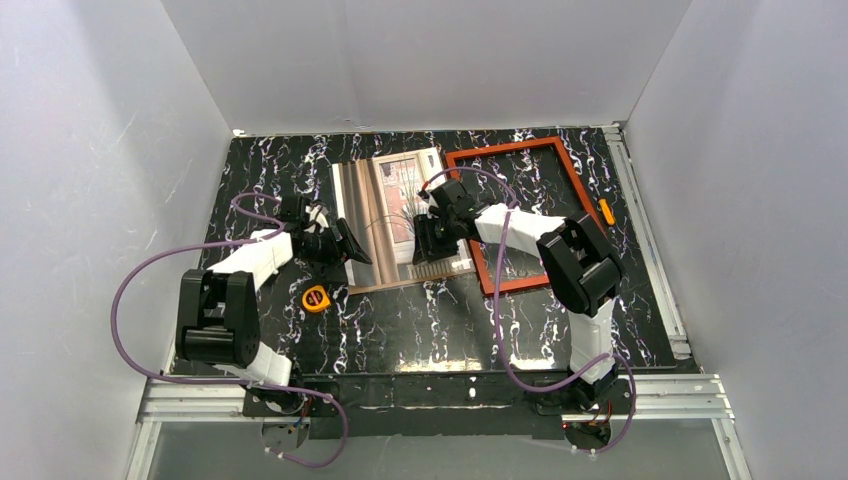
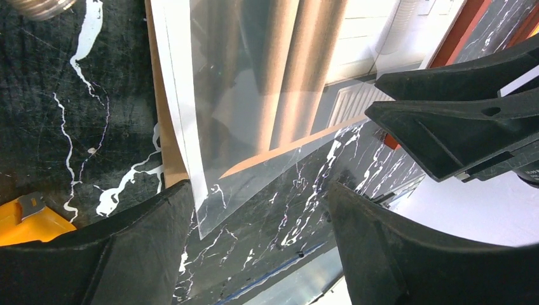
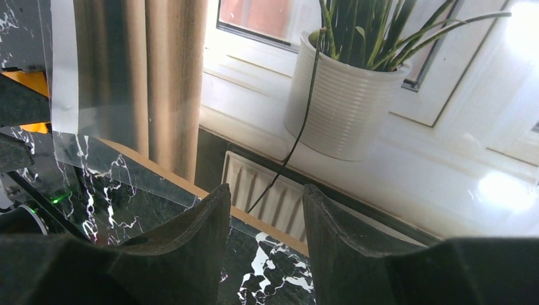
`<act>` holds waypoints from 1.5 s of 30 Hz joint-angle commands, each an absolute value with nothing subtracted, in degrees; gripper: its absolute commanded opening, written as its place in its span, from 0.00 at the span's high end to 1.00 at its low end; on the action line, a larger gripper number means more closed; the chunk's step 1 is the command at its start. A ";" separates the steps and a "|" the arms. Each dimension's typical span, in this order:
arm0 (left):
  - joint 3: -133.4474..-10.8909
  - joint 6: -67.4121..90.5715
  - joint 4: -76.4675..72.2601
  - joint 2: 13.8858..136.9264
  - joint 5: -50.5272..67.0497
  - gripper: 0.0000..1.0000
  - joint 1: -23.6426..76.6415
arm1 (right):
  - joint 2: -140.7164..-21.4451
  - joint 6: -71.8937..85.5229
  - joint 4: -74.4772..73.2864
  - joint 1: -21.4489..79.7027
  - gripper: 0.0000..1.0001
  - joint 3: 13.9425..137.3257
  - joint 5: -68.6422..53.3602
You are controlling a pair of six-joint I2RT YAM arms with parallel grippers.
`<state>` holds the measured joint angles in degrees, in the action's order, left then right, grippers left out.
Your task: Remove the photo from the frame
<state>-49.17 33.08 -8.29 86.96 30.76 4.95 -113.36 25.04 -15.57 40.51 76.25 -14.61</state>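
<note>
Left pincer (image 2: 257, 190), jaws apart over a clear sheet's (image 2: 254, 159) corner, and right pincer (image 3: 265, 190), part-open and empty, are flanking the 6 o'clock edge of the photo (image 1: 390, 215), lying long-axis 12-to-6 on the counter (image 1: 420, 320), the frame (image 1: 500, 148) at its 3 o'clock.

The right arm (image 1: 520, 228) hides the frame's (image 1: 500, 148) near right corner and the photo's (image 1: 385, 210) near right corner. The left gripper (image 1: 347, 246) covers the photo's near left edge. Whether the right gripper (image 3: 266, 198) touches the photo cannot be told. The left wrist view cuts off a yellow thing (image 2: 25, 227). An orange thing (image 1: 606, 212) at the far right is too small to tell.
</note>
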 commanded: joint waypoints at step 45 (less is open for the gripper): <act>-60.19 43.72 21.42 92.38 27.46 1.00 4.76 | -100.82 -13.52 1.76 69.84 0.32 66.66 23.17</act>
<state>-58.57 42.72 9.23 92.40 26.83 4.95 -98.91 -6.70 -5.45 66.35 66.15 13.41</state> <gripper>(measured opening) 0.011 0.721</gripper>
